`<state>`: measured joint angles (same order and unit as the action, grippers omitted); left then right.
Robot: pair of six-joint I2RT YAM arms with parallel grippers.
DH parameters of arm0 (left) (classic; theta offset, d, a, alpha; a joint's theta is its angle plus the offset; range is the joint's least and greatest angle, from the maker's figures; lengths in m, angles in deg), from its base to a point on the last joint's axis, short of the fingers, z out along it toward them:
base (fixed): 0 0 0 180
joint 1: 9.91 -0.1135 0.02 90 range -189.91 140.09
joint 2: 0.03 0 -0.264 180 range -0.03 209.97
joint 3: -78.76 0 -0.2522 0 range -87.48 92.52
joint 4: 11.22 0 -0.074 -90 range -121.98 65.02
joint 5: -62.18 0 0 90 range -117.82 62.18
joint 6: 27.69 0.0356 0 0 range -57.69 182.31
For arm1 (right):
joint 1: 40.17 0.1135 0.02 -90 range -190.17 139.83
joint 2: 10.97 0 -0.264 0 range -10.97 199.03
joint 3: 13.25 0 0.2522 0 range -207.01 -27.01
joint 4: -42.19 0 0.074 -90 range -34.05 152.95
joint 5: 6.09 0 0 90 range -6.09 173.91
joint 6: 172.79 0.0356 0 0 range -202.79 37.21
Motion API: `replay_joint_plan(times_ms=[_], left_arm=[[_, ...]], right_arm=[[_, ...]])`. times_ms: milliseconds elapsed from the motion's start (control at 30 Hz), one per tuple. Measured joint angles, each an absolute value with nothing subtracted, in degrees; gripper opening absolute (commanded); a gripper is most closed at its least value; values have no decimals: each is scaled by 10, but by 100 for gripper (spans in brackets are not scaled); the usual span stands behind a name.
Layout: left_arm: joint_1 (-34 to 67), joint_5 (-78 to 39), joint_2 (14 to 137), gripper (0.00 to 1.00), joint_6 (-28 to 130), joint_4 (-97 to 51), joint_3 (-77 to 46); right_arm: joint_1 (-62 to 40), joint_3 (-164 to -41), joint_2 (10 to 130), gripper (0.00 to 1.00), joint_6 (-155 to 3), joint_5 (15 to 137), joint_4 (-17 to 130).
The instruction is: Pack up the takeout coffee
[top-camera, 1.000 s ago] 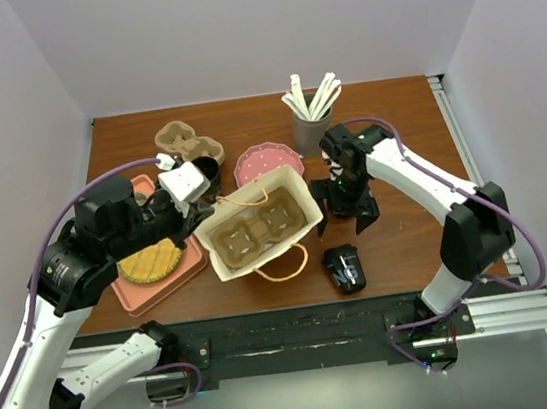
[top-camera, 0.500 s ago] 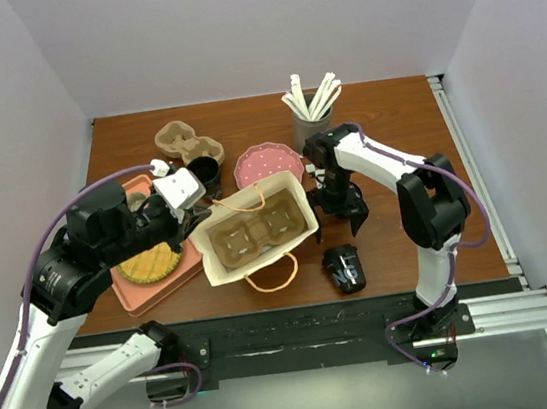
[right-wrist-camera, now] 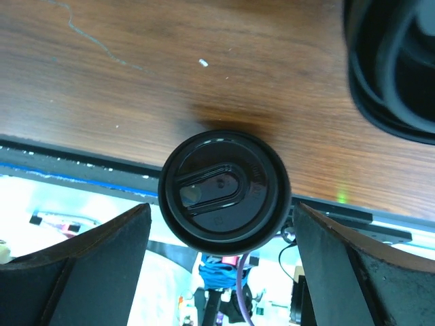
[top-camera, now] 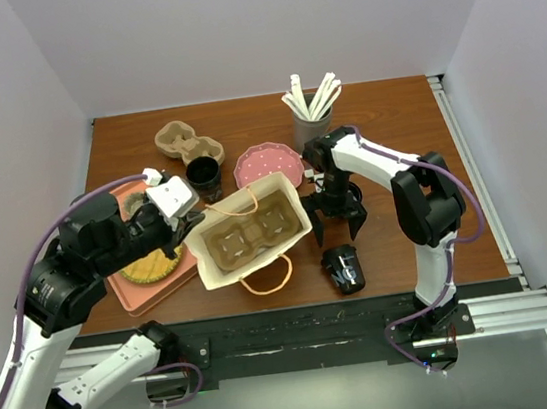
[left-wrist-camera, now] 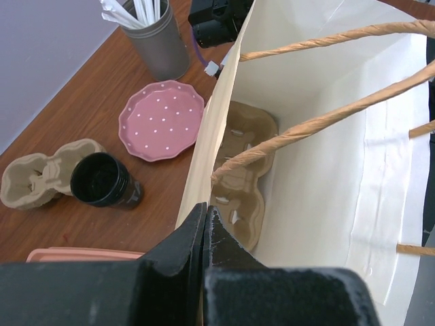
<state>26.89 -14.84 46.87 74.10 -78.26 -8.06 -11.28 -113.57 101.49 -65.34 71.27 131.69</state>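
Note:
A white paper bag with twine handles stands open mid-table, a brown cup carrier lying inside it. My left gripper is shut on the bag's left rim. A black lidded coffee cup sits near the table's front edge. My right gripper hangs just behind and above it. In the right wrist view the lidded cup lies between the open fingers, with gaps on both sides. A lidless black cup stands behind the bag.
A second brown carrier sits at the back left. Beside it are a pink dotted plate and a grey holder of white sticks. A pink tray with a round waffle lies at the left.
My right gripper moved down toward the lidded cup and now hangs just behind it. The bag shifted slightly left and forward in my left gripper.

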Motion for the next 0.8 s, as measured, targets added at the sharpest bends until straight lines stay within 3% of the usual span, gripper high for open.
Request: replay_joint_plan(times_ms=[633,800], left_arm=[[269,-167,416,0,741,-809,-126],[269,-172,414,0,743,-810,-128]], right_arm=[[-109,-1119,1032,89,-667,697,1317],[-106,-1107,1034,83,-668,697,1320]])
